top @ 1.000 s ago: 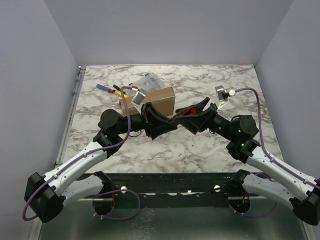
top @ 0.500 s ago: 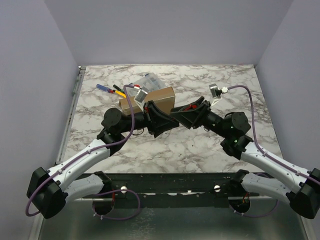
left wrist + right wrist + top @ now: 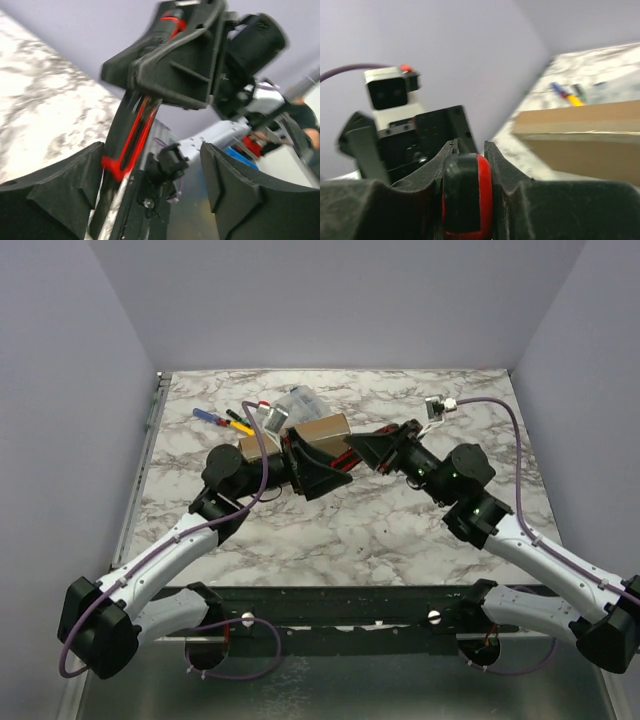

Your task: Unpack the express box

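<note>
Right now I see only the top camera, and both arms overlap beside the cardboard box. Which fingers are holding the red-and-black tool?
Observer: In the right wrist view, the right fingers are closed on the red-and-black tool, one on each side.
Operator: And the left ones, do they grip it too?
Observer: No. In the left wrist view the left fingers stand wide apart. The tool passes between them, nearer to one.
Operator: Is the box opened?
Observer: From the right wrist view the cardboard box looks shut, with the lid down on its seam.
</note>
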`<action>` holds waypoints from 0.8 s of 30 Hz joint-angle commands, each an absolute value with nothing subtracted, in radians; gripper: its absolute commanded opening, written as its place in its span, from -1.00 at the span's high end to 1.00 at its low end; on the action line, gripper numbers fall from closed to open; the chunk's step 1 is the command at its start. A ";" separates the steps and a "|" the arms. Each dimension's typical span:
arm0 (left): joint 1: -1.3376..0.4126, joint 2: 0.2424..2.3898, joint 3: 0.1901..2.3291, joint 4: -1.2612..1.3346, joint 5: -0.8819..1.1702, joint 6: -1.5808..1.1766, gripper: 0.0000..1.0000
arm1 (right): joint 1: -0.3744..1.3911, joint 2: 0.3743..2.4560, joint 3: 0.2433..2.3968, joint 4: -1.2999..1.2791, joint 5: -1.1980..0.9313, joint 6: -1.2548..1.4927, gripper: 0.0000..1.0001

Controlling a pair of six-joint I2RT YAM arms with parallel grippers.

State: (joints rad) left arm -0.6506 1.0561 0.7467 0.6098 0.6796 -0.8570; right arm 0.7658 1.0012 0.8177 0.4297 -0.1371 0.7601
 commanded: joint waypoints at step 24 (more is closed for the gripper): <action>-0.532 1.468 1.327 -0.271 0.076 0.270 -0.98 | 0.580 1.067 1.083 -0.070 0.253 0.340 0.99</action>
